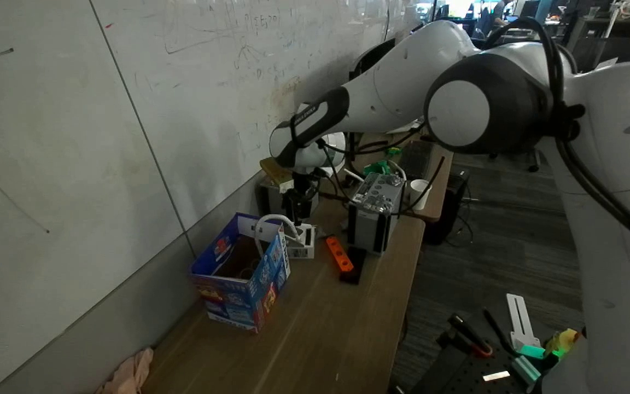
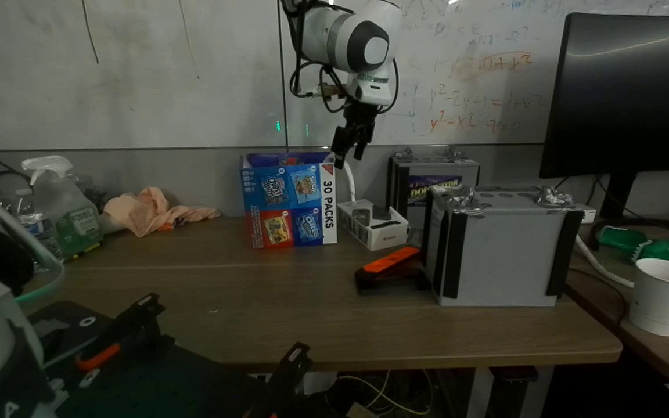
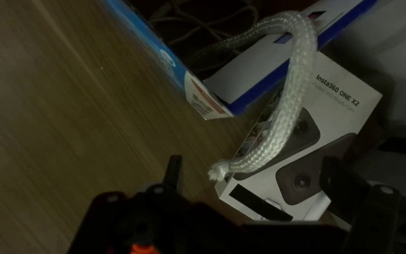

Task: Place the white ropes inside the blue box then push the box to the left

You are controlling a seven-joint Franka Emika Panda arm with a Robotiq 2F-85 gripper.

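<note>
— Where to look for the rope (image 3: 296,70)?

— Partly in the box (image 2: 288,203), partly out, bent over the rim on the side next to the carton (image 3: 305,148).

— Pointing which way?

— Hooked, not straight: up from inside, over the rim, down outside. In an exterior view, nearly upright along that outer stretch, slanting a little away from the box lower down. In the wrist view, curling towards the lower left, tip (image 3: 219,171) last. Resting on the carton or just above it? Cannot tell.

— Held by the gripper (image 2: 349,155)?

— No. Hanging over the carton, with jaws spread wide apart.

— Anything peculiar to a view?

— In the wrist view alone, fraying at that tip and readable lettering (image 3: 337,90), "Insta360 ONE X2". In an exterior view alone, "30 PACKS" on the box and a spray bottle (image 2: 73,212) farther along the table (image 2: 288,307). In both exterior views, outside the wrist view, a cup (image 1: 419,194).
</note>
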